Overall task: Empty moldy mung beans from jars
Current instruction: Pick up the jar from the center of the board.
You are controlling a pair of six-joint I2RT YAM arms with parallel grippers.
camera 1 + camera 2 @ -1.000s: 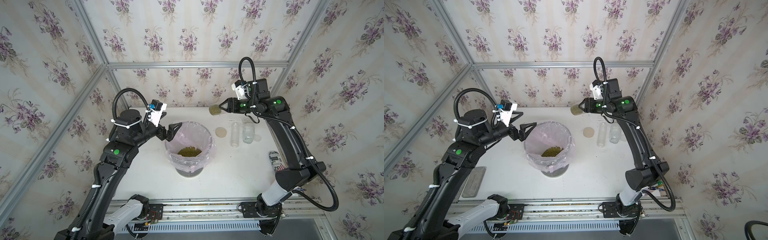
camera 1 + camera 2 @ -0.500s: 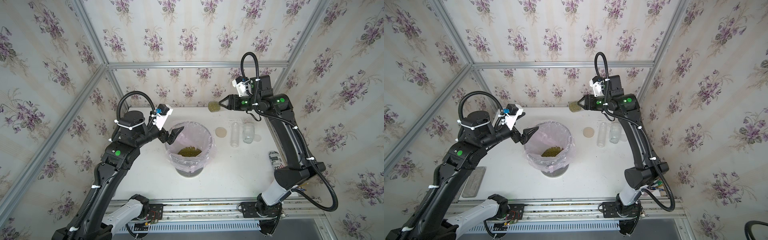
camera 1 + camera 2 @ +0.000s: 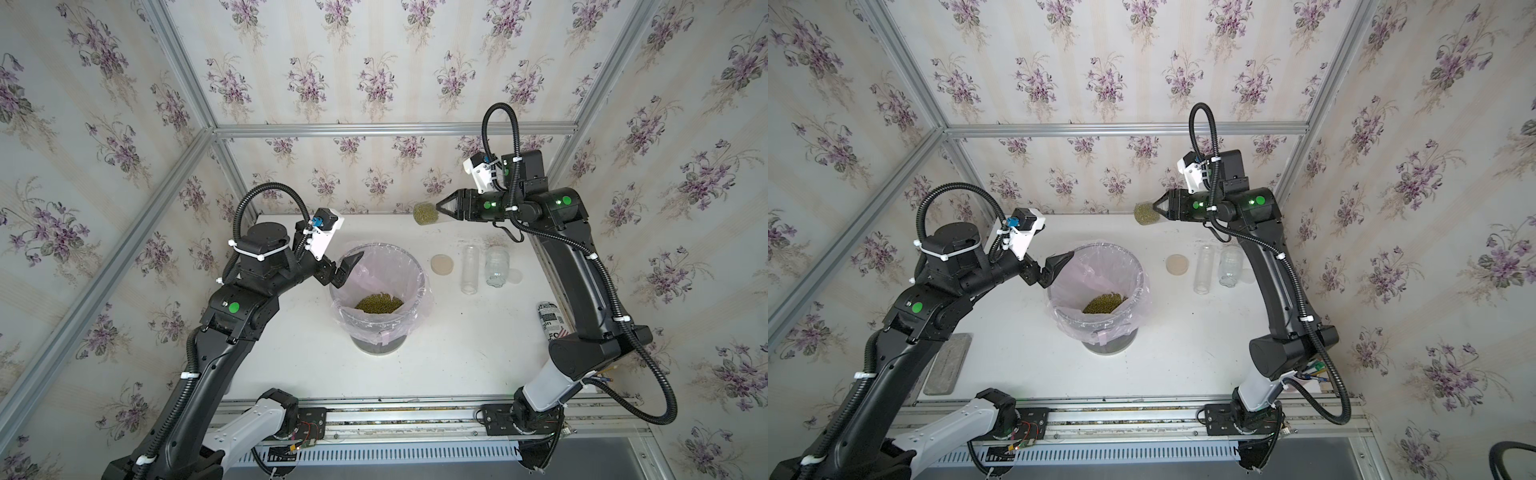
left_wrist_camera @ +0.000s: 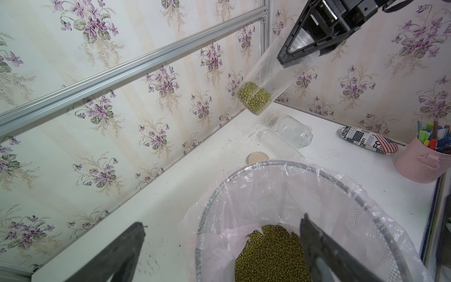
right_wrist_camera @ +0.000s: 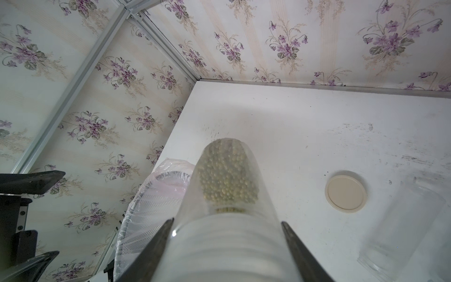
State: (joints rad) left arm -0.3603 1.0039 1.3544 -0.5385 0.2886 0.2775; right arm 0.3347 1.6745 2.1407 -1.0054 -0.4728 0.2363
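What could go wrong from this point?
1. The right gripper holds the bean jar by one end, beans weighing the far end: it may slip.
2. The jar hangs over the table, beside the lined bin: tipping here would spill beans.
3. The open left gripper at the bin rim might snag the liner.

Bare bench [image 3: 457,353] spreads at six and twelve o'clock of the bin [image 3: 386,246]; lid [image 3: 441,264], two empty jars [image 3: 470,269] and a can [image 3: 549,321] block its two-to-four o'clock side.

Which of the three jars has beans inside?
The jar in the right hand, up in the air, with green beans at its far end. The narrow jar and the wide jar on the table are empty.
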